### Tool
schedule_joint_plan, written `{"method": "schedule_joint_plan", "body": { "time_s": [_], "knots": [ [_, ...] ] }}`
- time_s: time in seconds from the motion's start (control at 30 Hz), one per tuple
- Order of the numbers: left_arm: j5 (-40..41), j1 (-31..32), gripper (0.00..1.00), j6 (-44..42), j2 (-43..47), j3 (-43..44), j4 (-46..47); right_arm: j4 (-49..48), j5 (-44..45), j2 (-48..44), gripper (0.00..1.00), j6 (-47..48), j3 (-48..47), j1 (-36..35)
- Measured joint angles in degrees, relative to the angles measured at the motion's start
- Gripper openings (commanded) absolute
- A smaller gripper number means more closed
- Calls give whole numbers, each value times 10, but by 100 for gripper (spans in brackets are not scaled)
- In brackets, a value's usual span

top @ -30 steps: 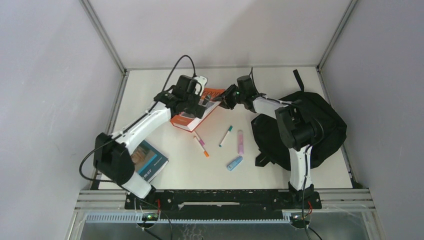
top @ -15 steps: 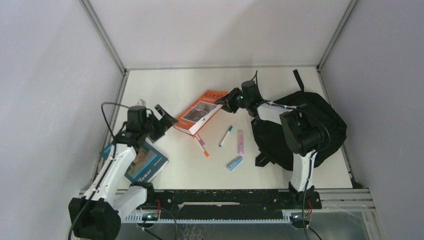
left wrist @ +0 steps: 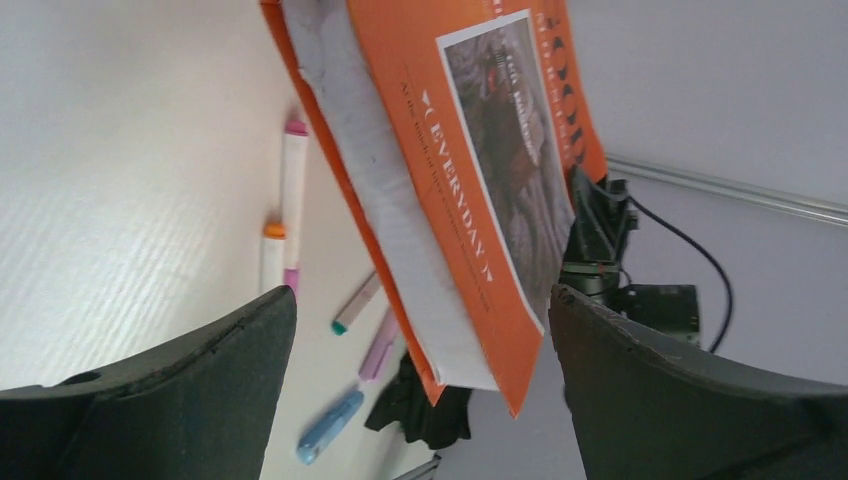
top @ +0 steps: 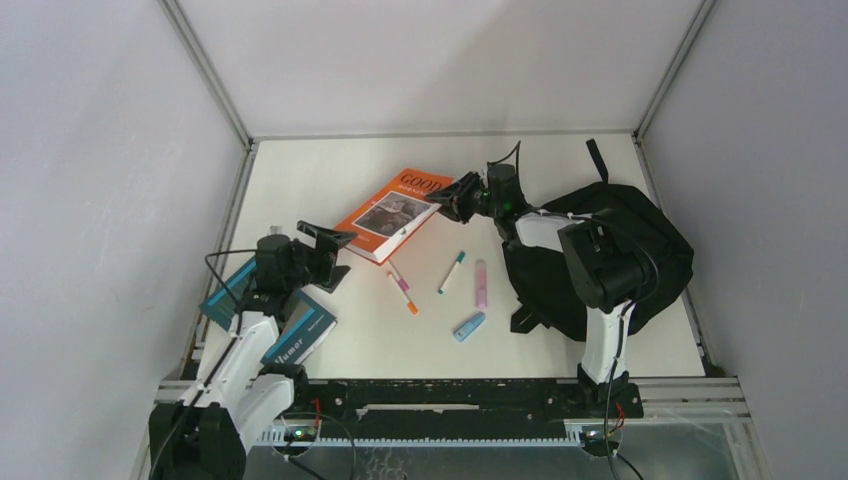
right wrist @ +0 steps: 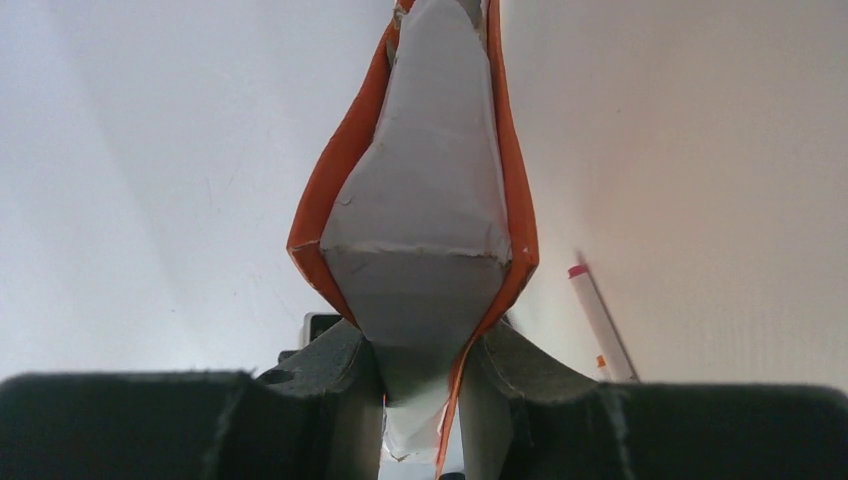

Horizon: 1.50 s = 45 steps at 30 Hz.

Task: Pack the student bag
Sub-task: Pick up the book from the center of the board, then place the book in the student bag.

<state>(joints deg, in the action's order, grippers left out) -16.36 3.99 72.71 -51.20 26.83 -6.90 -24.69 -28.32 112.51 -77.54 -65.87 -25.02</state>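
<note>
White table: right gripper pinches orange book (left gripper agape).

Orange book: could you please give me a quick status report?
Right fingers shut on orange book's corner. Left fingers open, empty. Backpack beside right arm. Pens lie between book and backpack.

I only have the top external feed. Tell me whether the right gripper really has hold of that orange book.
Observer: Yes. In the right wrist view the right gripper is shut on the orange book, pinching one end of it.
Operator: Report how the book sits in that grip.
Observer: Its covers bow outward past the pinch, so the page block bulges wide there.
Operator: Now check the left gripper.
Observer: In the left wrist view the left gripper is open and holds nothing. It faces the book's front cover.
</note>
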Motion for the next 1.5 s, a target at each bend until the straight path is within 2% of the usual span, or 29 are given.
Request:
{"method": "schedule_joint_plan", "body": {
  "time_s": [0.4, 0.43, 0.47, 0.6, 0.7, 0.73, 0.8, 0.87, 0.97, 1.03, 1.1, 1.23, 1.3, 1.5],
  "knots": [
    [-36, 0, 100, 86, -53, -40, 181, -108, -22, 0, 25, -64, 21, -13],
    [-37, -1, 98, 90, -59, -40, 191, -114, -24, 0, 25, -67, 21, -16],
    [-38, -1, 93, 93, -63, -40, 198, -121, -25, 0, 25, -70, 21, -19],
    [-37, -1, 66, 106, -76, -40, 221, -135, -35, 0, 25, -79, 27, -28],
    [-33, -1, 45, 107, -76, -37, 227, -143, -48, 0, 31, -82, 37, -28],
    [-32, -2, 39, 104, -76, -35, 224, -147, -51, 0, 36, -85, 41, -26],
    [-31, -2, 33, 101, -74, -19, 210, -143, -62, 0, 56, -84, 49, -20],
    [-29, -3, 29, 89, -69, 7, 194, -125, -79, -2, 70, -72, 54, -14],
    [-31, -4, 19, 45, -59, 54, 163, -45, -98, -30, 84, -16, 54, -2],
    [-36, -6, 14, 20, -58, 75, 147, 87, -83, -84, 86, 73, 33, 7],
    [-36, -11, 11, 0, -58, 98, 135, 219, -51, -143, 86, 162, -1, 19],
    [-40, -21, 10, -38, -58, 143, 127, 380, 16, -269, 85, 287, -18, 57],
    [-49, -23, 8, -56, -58, 158, 127, 471, 97, -333, 85, 352, -17, 71],
    [-75, -28, 6, -124, -57, 205, 70, 607, 230, -392, 70, 438, 35, 20]
  ]
}}
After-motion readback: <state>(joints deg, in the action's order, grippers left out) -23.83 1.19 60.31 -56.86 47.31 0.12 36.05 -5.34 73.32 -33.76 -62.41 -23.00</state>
